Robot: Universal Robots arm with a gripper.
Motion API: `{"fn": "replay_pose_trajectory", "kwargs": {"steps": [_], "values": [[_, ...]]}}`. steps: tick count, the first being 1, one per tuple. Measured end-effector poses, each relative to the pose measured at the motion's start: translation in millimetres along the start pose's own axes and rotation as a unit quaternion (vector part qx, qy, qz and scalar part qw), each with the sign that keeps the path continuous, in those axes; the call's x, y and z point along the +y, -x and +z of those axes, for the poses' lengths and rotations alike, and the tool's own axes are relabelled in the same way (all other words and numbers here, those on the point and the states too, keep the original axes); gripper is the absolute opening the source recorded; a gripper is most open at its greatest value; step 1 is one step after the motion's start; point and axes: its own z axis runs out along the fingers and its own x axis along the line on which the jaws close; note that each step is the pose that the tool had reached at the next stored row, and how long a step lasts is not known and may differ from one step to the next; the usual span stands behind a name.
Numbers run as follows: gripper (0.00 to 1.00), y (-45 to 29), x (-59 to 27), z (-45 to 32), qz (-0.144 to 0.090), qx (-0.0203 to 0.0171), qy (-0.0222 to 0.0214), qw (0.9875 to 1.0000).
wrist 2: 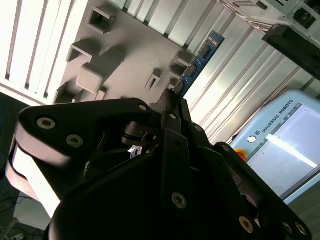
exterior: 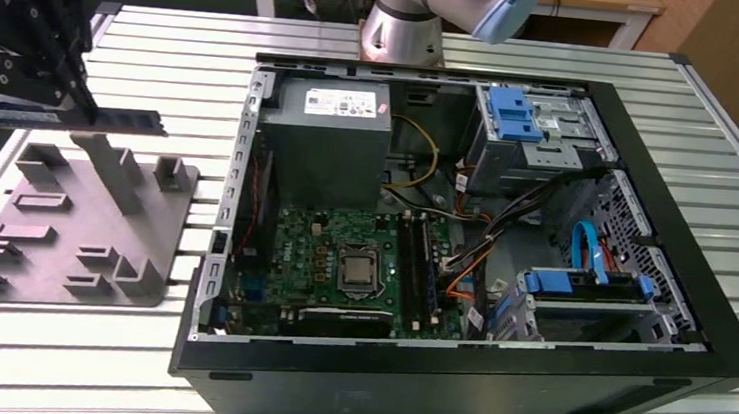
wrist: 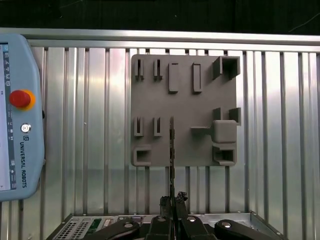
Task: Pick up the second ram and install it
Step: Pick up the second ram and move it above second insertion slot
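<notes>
Gripper (exterior: 81,110) first: what is it doing?

It is clamping the second ram (exterior: 129,121) between closed fingers, carrying it level, with a length of the stick jutting out past them toward the exterior view's right.

And what is lying underneath?

The stick is hanging clear above the grey slotted plate (exterior: 168,215) and is touching none of its upright posts. In the first wrist view it is showing edge-on, a thin dark line running out from the fingertips across the plate.

So the pick-up is looking done?

I am judging so: the ram is riding in the fingers, off its holder. The install is what is remaining.

Where is the target sitting?

The open computer case (exterior: 463,361) is standing well apart, toward the exterior view's right, with the motherboard (exterior: 338,254) lying flat inside. The ram is not hovering over it yet. Whether the slots beside the processor are already holding a stick, I am not managing to tell
</notes>
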Motion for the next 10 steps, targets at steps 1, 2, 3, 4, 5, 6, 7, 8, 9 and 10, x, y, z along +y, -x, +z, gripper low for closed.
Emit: {"fn": "replay_pose_trajectory", "kwargs": {"steps": [1, 2, 3, 4, 5, 6, 7, 8, 9, 10], "values": [[0.14, 0.0, -1.5, -0.1, 0.000, 0.0000, 0.0000, 1.0000], [0.14, 0.1, -3.1, -0.1, 0.000, 0.0000, 0.0000, 1.0000], [0.14, 0.1, -4.6, -0.2, 0.000, 0.0000, 0.0000, 1.0000], [0.14, 0.1, -6.2, -0.2, 0.000, 0.0000, 0.0000, 1.0000], [0.14, 0.1, -7.7, -0.2, 0.000, 0.0000, 0.0000, 1.0000], [0.14, 0.2, -9.3, -0.3, 0.000, 0.0000, 0.0000, 1.0000], [0.14, 0.2, -10.9, -0.4, 0.000, 0.0000, 0.0000, 1.0000], [0.14, 0.2, -12.7, -0.4, 0.000, 0.0000, 0.0000, 1.0000], [0.14, 0.2, -14.4, -0.4, 0.000, 0.0000, 0.0000, 1.0000], [0.14, 0.3, -16.2, -0.5, 0.000, 0.0000, 0.0000, 1.0000]]}}
